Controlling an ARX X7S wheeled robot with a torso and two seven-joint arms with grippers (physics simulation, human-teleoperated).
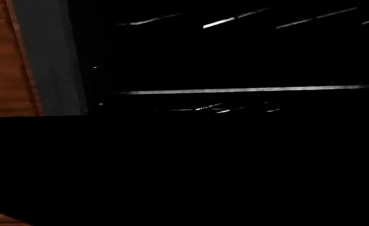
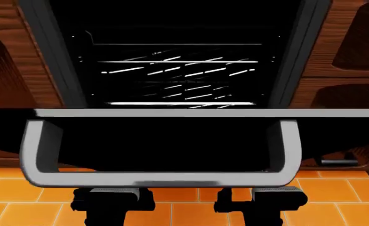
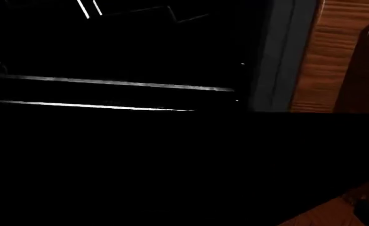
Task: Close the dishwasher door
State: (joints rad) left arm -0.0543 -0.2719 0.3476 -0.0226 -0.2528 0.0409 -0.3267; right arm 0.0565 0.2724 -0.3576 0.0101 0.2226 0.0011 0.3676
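In the head view the dishwasher door (image 2: 159,143) is a glossy black panel hanging open towards me, its grey top edge running across the view. Its wide grey U-shaped handle (image 2: 153,179) points at me. My left gripper (image 2: 112,200) and right gripper (image 2: 260,200) show as dark shapes just below the handle bar, close under it. Their jaws are hidden, so I cannot tell whether they are open or shut. In the left wrist view the door (image 1: 184,169) fills the lower half as plain black, and likewise in the right wrist view (image 3: 140,169).
The open dishwasher cavity with wire racks (image 2: 178,70) lies behind the door. Brown wooden cabinet fronts (image 2: 9,56) flank it on both sides, with a short drawer handle (image 2: 338,161) at the right. An orange tiled floor (image 2: 184,207) lies below.
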